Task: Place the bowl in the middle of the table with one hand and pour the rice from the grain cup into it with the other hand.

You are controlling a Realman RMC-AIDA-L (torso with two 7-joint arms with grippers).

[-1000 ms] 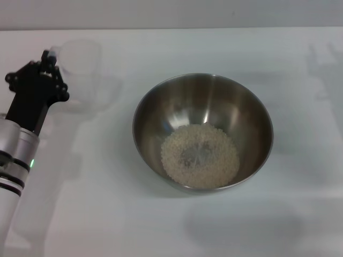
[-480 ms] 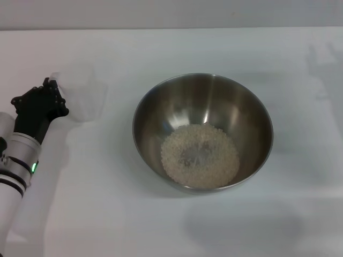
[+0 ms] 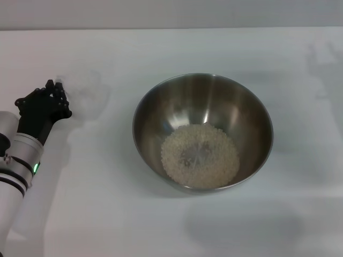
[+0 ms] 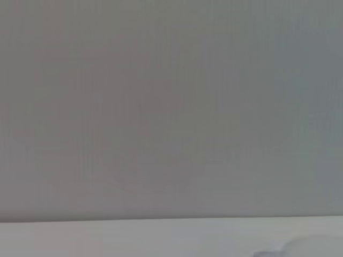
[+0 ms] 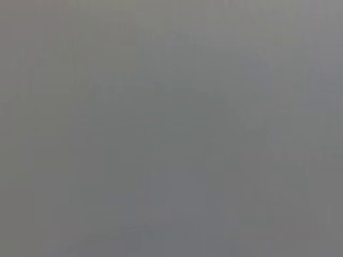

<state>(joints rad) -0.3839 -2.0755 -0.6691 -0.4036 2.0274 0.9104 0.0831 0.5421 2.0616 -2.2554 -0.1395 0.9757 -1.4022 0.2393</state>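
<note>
Rice (image 3: 200, 156) in bowl (image 3: 202, 131). My left gripper (image 3: 52, 96), left of bowl, grip state unreadable; set grain cup (image 3: 83, 93) down level.

Rice (image 3: 200, 156) in bowl (image 3: 214, 91) (mid-table (image 3: 161, 225)); grain cup (image 3: 83, 91) left.

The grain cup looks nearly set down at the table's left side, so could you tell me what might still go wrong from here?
The transparent grain cup is hard to make out beside the left gripper; whether it stands flat on the table is unclear, so a release might tip it. Pulling away, the gripper could catch its handle and drag it. The bowl with the rice seems safely apart.
</note>
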